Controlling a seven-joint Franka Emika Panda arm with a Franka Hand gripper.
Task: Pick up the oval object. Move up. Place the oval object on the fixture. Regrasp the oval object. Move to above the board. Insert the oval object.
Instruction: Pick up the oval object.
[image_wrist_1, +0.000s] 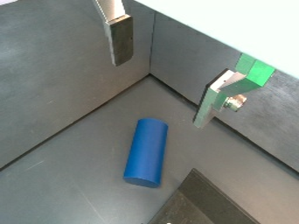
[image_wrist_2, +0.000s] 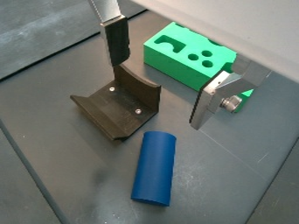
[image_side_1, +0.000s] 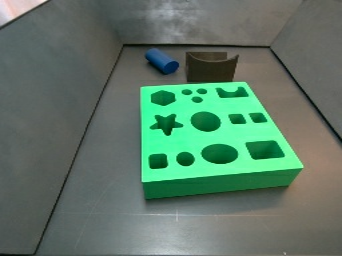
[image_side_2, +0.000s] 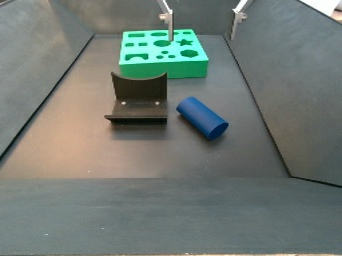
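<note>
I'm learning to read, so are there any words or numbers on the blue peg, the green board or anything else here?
None: no words, numbers or signs show anywhere.
Oval object: plain blue.
Board: only cut-out shapes.
Fixture: plain dark.
Gripper, open above the floor: bare silver fingers, no writing.

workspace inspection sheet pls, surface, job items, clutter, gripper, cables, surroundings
surface: dark grey floor, bare apart from the job's things
oval object: blue peg lying on its side on the floor beside the fixture, not touching it, not held
fixture: dark block with a curved notch, standing between the board and the near end, notch empty
board: green slab flat on the floor, every cut-out empty
clutter: nothing seen
gripper: gripper open, above the floor, nothing between its fingers
cables: nothing seen
surroundings: grey walls around the floor
</note>
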